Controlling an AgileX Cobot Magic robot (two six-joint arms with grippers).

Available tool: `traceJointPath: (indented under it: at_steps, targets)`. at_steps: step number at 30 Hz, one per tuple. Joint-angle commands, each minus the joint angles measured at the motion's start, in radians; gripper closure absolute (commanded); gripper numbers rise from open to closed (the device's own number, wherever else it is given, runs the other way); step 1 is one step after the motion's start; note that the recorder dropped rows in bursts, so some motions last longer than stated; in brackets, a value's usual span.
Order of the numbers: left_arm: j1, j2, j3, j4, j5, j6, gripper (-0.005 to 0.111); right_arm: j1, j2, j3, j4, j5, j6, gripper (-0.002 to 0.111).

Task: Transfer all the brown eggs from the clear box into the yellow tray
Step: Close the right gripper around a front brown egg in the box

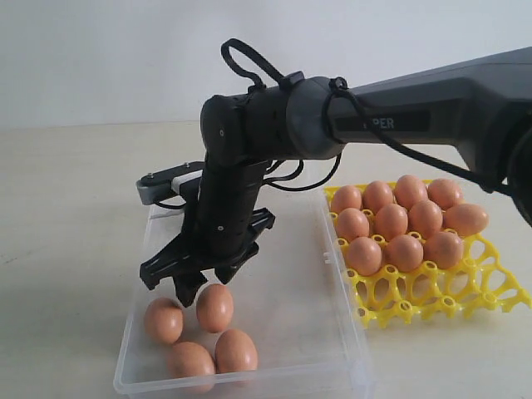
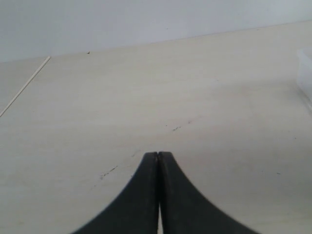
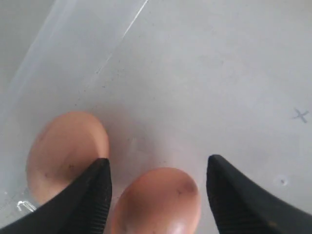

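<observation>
Exterior, right wrist: shared brown eggs [image 1: 214, 307]

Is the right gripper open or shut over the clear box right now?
Open. The right gripper has its two fingers standing wide apart, and a brown egg shows in the gap between them.

Spread fingers [image 1: 186, 289] hover above four brown eggs [image 1: 214, 307].

The right arm [image 1: 432, 104] bears white letters, readable only as "PER".
</observation>
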State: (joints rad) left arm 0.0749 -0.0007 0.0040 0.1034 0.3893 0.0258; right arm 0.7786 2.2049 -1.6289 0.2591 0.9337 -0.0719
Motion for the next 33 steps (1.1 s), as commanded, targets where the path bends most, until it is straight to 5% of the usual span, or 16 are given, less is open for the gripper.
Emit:
traceJointPath:
  at_steps: [1,33]
  targets:
    - [-0.005,0.001,-0.004,0.0,-0.009,-0.004,0.107,-0.007,-0.019,-0.004,0.004,-0.002,0.021,0.052]
    - [-0.005,0.001,-0.004,0.0,-0.009,-0.004,0.107,-0.007,0.046,-0.004,0.075,-0.038,0.072,0.052]
